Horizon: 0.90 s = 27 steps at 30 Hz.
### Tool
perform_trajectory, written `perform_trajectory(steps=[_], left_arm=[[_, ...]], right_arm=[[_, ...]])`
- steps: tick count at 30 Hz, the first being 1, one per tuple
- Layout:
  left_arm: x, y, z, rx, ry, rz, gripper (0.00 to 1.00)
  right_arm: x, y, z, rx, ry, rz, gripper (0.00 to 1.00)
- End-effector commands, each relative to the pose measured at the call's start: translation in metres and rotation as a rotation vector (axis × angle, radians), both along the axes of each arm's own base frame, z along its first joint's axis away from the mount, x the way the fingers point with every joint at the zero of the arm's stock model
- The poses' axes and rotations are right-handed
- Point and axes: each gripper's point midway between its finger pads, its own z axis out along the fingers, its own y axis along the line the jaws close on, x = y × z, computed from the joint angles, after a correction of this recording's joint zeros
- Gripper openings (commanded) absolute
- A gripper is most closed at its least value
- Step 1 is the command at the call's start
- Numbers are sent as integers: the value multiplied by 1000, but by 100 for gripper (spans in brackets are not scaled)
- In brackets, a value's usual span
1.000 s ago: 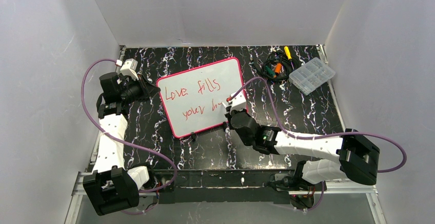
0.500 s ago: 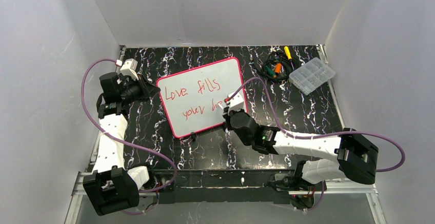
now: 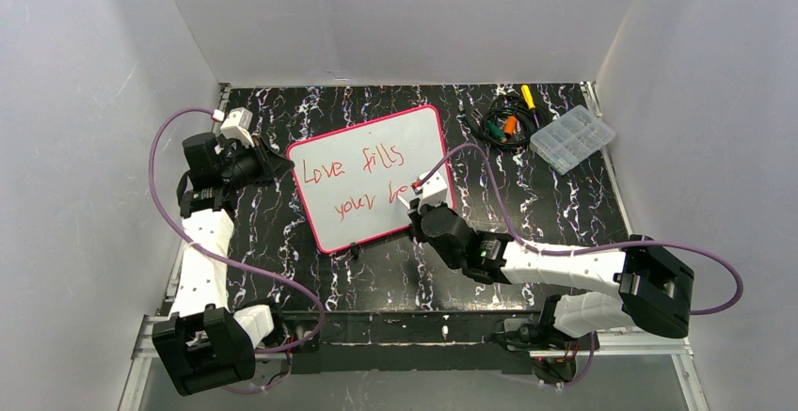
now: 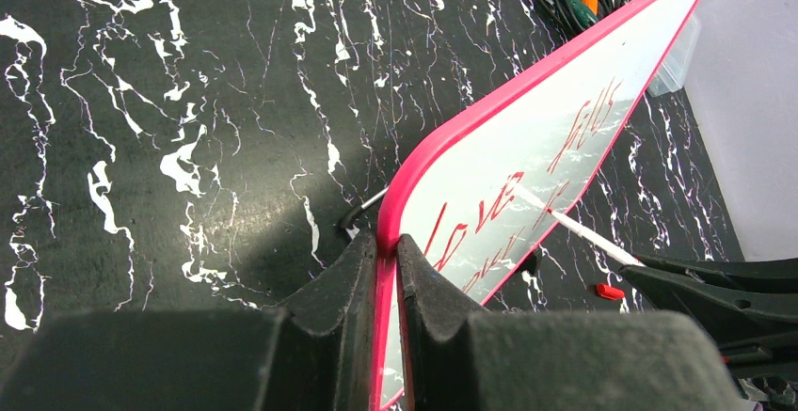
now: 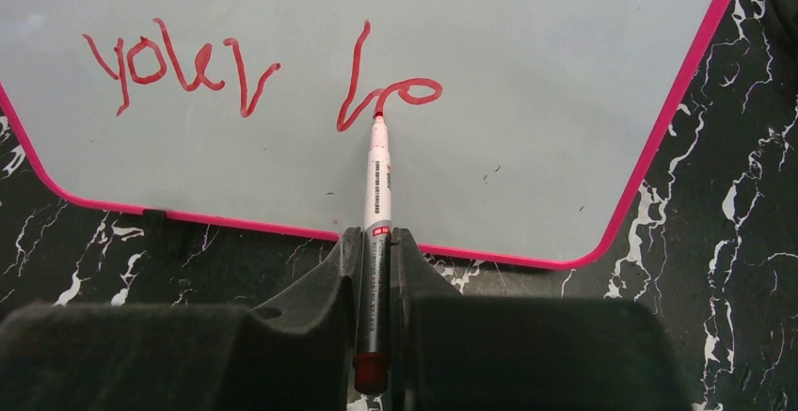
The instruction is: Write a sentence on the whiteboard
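The right pincer (image 5: 376, 242), on a low outstretched arm, clamped a marker (image 5: 377, 185) pointing away, tip on the sentence (image 3: 358, 206); the left pincer (image 4: 386, 246) pinched the whiteboard (image 3: 405, 138) by its left rim, on the tabletop (image 3: 527, 195).

Bright, even light from above; a dull sheen on the table (image 4: 240, 218); the whiteboard (image 5: 527, 101) looks evenly grey and sharp.
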Motion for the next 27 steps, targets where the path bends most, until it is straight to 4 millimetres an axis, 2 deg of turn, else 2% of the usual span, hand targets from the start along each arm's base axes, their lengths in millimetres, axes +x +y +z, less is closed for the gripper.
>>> perform_trajectory(steps=[1, 11, 20, 27], left_arm=[[-6, -4, 0, -9, -2, -17, 2], [-6, -4, 1, -10, -3, -18, 2], [-6, -4, 1, -12, -1, -19, 2], [-6, -4, 0, -12, -1, -18, 2]], right_arm=[[0, -15, -11, -45, 14, -45, 1], [7, -30, -3, -77, -18, -114, 1], [9, -28, 28, 11, -79, -98, 1], [20, -28, 24, -5, -81, -113, 1]])
